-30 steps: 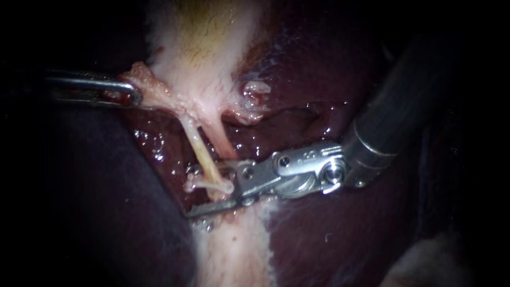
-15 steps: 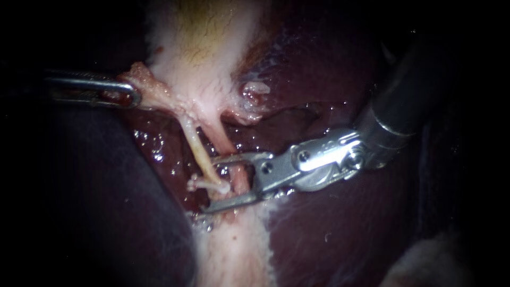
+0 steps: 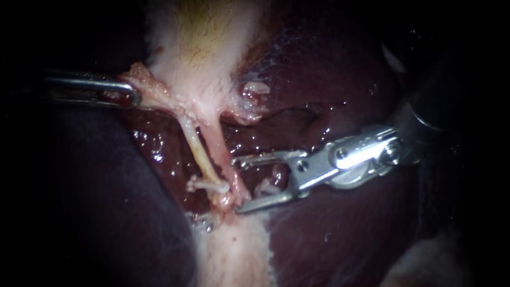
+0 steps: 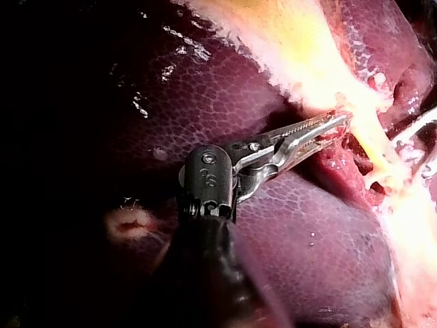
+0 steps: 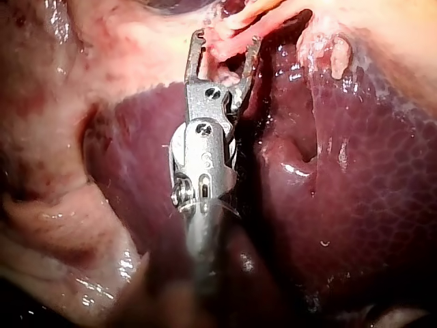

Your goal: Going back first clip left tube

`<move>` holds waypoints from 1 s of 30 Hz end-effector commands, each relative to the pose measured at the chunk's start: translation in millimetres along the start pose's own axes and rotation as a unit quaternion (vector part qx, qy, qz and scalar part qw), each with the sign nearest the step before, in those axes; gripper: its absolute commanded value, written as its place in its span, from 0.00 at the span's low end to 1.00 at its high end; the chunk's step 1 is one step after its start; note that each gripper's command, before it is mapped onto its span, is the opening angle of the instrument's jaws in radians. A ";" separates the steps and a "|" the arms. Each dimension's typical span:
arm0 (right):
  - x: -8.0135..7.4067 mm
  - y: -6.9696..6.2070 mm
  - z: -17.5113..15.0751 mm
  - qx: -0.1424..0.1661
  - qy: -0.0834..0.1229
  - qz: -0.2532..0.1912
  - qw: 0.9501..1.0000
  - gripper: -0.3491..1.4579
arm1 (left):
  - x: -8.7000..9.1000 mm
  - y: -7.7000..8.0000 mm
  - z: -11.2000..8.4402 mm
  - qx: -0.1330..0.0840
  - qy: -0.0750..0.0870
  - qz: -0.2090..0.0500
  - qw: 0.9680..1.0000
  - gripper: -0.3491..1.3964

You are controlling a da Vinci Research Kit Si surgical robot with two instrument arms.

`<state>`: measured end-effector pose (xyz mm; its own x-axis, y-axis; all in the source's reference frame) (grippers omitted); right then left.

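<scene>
Two tubes run down from the pale gallbladder (image 3: 196, 48): a yellowish left tube (image 3: 197, 149) and a pinker right tube (image 3: 220, 149). A small whitish clip (image 3: 207, 185) lies across the left tube low down. My right instrument (image 3: 236, 183) stands open just right of the tubes, its jaw tips level with the right tube, gripping nothing. In the right wrist view the right instrument (image 5: 224, 48) shows pink tissue at the mouth of its open jaws. My left instrument (image 3: 125, 93) is shut on a flap of tissue at the gallbladder's edge; the left wrist view shows the same left instrument (image 4: 328, 130).
Dark red liver (image 3: 329, 239) surrounds the tubes, wet and glistening beside them. A pale band of tissue (image 3: 234, 255) runs below the clip. A small whitish nub (image 3: 255, 93) sits right of the gallbladder's neck.
My right instrument has drawn back to the right and slightly up, off the left tube, its jaws still open. The clip stays on the left tube. The left instrument has not moved.
</scene>
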<state>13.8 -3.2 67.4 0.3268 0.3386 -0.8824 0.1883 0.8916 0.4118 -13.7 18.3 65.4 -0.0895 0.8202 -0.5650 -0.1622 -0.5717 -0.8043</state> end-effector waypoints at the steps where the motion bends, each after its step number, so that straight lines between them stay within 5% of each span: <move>1: 0.0 0.0 -0.4 0.001 0.000 -0.003 1.000 0.47 | 0.0 0.0 0.0 0.000 0.000 0.000 1.000 0.00; 16: 2.0 0.8 -8.1 -0.032 0.002 -0.019 0.999 0.47 | 0.0 -0.1 0.0 0.000 0.000 0.000 1.000 0.00; 30: 1.6 0.6 -9.5 -0.045 -0.001 -0.022 0.999 0.47 | -0.4 -0.6 0.4 0.002 0.001 0.001 1.000 0.00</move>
<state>5.6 0.8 64.1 0.3215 0.2969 -0.8992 0.1195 0.9293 0.3495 -14.0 18.3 66.3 -0.0882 0.8188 -0.5673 -0.1661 -0.5736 -0.8021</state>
